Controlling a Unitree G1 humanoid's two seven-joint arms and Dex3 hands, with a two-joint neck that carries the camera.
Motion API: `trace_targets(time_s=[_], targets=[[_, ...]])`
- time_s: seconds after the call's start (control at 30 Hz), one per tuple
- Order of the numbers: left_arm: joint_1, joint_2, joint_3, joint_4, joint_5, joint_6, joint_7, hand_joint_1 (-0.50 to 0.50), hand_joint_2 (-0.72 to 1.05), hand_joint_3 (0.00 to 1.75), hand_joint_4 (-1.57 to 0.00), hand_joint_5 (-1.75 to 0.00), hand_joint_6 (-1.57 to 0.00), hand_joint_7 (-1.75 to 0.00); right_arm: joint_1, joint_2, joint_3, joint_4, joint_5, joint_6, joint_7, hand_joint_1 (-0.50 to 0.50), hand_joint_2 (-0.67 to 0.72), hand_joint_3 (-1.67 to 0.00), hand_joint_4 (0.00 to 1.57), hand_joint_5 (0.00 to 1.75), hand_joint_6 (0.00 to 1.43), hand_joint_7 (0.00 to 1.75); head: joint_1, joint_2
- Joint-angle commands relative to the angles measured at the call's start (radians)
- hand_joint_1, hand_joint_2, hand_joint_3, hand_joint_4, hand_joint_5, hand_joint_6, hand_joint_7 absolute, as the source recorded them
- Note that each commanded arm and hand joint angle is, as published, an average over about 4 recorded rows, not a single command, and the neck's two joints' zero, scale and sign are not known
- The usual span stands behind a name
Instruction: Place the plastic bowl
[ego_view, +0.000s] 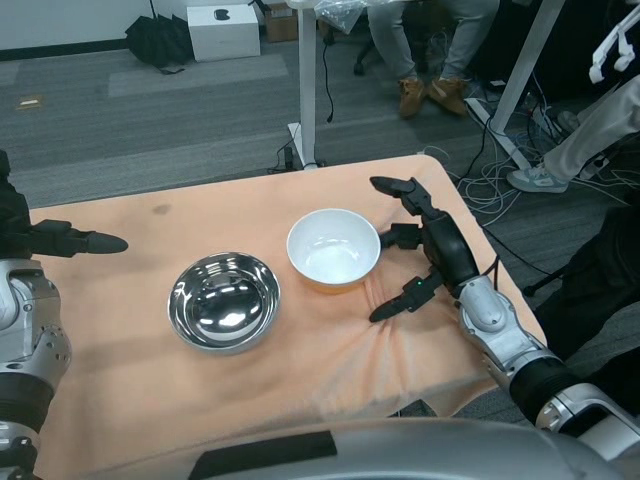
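Plastic bowl (333, 247) upright, empty, beside empty steel bowl (224, 301); right hand (425, 250) released, fingers spread alongside; left hand (62, 240) holds nothing.

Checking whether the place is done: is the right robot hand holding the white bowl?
No. The right robot hand is open beside the white bowl, which stands on the cloth, fingers spread and off its rim.

Right hand (425, 250) spread beside white bowl (333, 247).

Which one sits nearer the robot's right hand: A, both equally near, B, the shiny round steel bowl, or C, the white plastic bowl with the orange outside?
C: the white plastic bowl lies just beside the open right hand, while the steel bowl sits farther left on the peach cloth.
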Motion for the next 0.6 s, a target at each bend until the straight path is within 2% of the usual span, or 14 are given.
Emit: trace_targets(time_s=[0.03,0.2,0.3,0.37,0.5,0.6], targets=[[0.008,-0.003,0.002,0.01,-0.006,-0.01,0.005,-0.5,-0.46,0.02,-0.22,0.0,-0.05,-0.07,0.031,-0.003,0.058,0.024,0.047,0.021,0.015,-0.46,0.57,0.0,0.01,0.0,0.0,0.31,0.0,0.001],[0.008,-0.003,0.002,0.011,-0.006,-0.01,0.005,-0.5,-0.46,0.0,-0.22,0.0,-0.05,-0.07,0.026,-0.005,0.055,0.015,0.081,-0.007,-0.011,-0.46,0.58,0.0,0.0,0.0,0.0,0.28,-0.001,0.006],[0.008,-0.003,0.002,0.011,-0.007,-0.011,0.005,-0.5,-0.46,0.07,-0.22,0.0,-0.05,-0.07,0.022,-0.007,0.048,0.015,0.127,-0.025,-0.018,-0.46,0.55,0.0,0.0,0.0,0.0,0.28,0.003,0.01],[0.008,-0.003,0.003,0.011,-0.009,-0.012,0.005,-0.5,-0.46,0.09,-0.22,0.0,-0.05,-0.07,0.021,-0.009,0.028,0.015,0.144,-0.034,-0.023,-0.46,0.55,0.0,0.0,0.0,0.0,0.28,0.006,0.012],[0.01,-0.003,0.003,0.011,-0.015,-0.014,0.005,-0.5,-0.46,0.0,-0.22,0.0,-0.05,-0.07,0.016,-0.006,-0.025,0.008,0.152,-0.066,-0.041,-0.46,0.57,0.0,0.0,0.0,0.0,0.28,0.001,0.026],[0.01,-0.003,0.002,0.011,-0.015,-0.014,0.005,-0.5,-0.46,0.04,-0.22,0.0,-0.05,-0.07,0.002,0.0,-0.087,-0.01,0.151,-0.091,-0.062,-0.46,0.6,0.0,0.0,0.0,0.0,0.28,-0.006,0.045]])
